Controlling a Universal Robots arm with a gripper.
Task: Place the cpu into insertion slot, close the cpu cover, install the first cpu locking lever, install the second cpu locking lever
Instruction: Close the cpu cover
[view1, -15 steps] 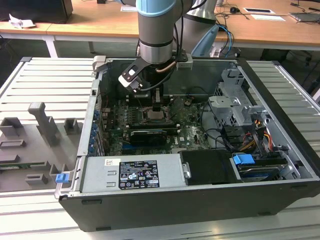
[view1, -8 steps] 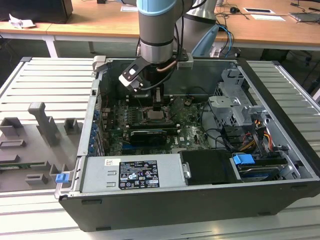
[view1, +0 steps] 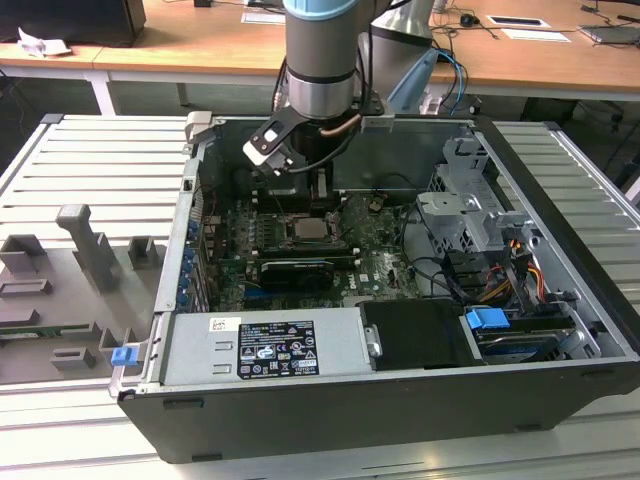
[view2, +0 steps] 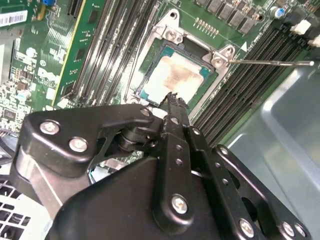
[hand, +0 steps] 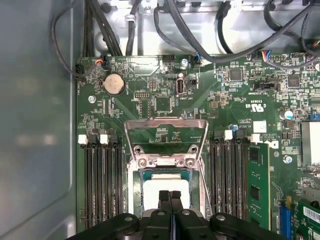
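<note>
Pointing down with its fingers pressed together, the gripper is right above the cpu, which lies in the insertion slot beneath it, the cpu cover tilted open just beyond.

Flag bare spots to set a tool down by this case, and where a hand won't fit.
Free: slatted table at the exterior view's right of the case, and its strip beyond the grey fixtures. Crowded: the insertion slot, hemmed by memory slots, raised cpu cover and the end effector.
</note>
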